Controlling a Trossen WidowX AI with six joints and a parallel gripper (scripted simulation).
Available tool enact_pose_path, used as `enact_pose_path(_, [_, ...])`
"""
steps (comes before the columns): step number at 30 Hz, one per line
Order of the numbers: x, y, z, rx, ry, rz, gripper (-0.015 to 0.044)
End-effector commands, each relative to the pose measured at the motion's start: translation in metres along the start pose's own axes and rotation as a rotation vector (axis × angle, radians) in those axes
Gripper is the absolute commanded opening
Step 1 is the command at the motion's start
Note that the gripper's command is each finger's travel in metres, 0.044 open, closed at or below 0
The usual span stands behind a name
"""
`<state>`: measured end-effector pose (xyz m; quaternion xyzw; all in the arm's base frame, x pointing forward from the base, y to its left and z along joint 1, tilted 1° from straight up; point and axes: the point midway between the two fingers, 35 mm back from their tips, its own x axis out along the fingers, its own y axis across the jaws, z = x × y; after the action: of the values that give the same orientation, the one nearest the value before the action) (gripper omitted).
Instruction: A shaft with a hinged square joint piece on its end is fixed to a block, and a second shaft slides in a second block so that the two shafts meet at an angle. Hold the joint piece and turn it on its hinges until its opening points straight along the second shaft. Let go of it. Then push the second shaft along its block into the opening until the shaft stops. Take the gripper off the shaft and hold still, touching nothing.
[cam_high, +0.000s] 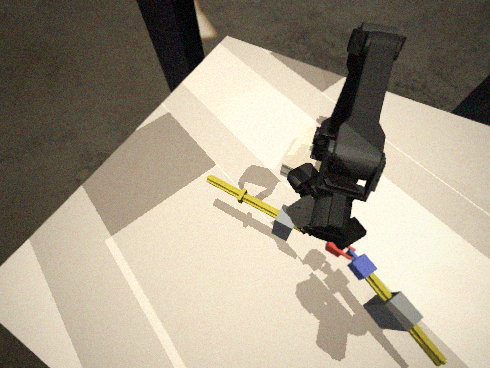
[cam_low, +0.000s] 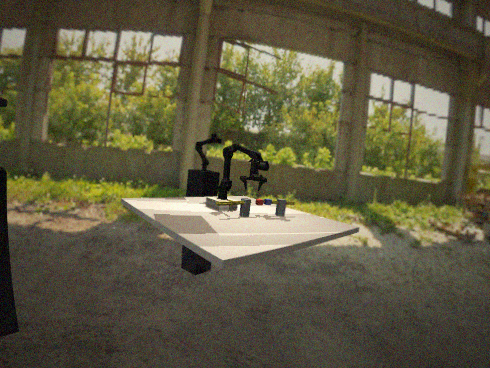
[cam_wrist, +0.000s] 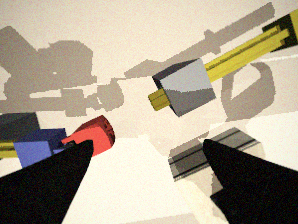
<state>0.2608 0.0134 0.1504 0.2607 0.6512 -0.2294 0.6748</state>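
Observation:
The red joint piece (cam_high: 332, 248) (cam_low: 259, 202) (cam_wrist: 99, 139) hangs on the blue hinge part (cam_high: 362, 266) (cam_low: 268, 202) (cam_wrist: 37, 149) at the end of the first yellow shaft (cam_high: 427, 345), fixed in its grey block (cam_high: 406, 310) (cam_low: 281, 208). Its opening faces the second shaft's tip, roughly in line with it. The second yellow shaft (cam_high: 225, 187) (cam_wrist: 240, 56), with a collar, passes through the other grey block (cam_high: 282, 227) (cam_low: 245, 207) (cam_wrist: 189, 87). A gap separates its short tip from the red piece. My gripper (cam_low: 252, 189) (cam_wrist: 150, 144) is open and empty, above both; its fingers touch nothing.
The arm's base (cam_low: 216, 203) (cam_wrist: 215, 154) stands behind the second shaft, on the white table (cam_high: 200, 280) (cam_low: 280, 235). Shadows of the arm and shafts fall across the table. A second black arm (cam_low: 202, 150) stands in the background.

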Motion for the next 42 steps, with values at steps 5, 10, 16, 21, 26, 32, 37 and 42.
enact_pose_path(5, [0.003, -0.001, 0.0, 0.266, 0.01, 0.02, 0.044])
enact_pose_path(10, [0.005, -0.001, 0.0, 0.422, 0.017, 0.026, 0.044])
enact_pose_path(16, [0.007, -0.001, 0.0, 0.609, 0.026, 0.033, 0.044])
enact_pose_path(21, [0.009, -0.002, 0.001, 0.764, 0.035, 0.038, 0.044])
enact_pose_path(26, [0.011, -0.002, 0.001, 0.92, 0.045, 0.041, 0.044])
enact_pose_path(32, [0.013, -0.003, 0.001, 1.102, 0.058, 0.044, 0.044])
enact_pose_path(37, [0.013, -0.003, 0.001, 1.123, 0.06, 0.044, 0.044])
enact_pose_path(42, [0.02, -0.002, 0.002, 1.122, 0.06, 0.044, 0.044])
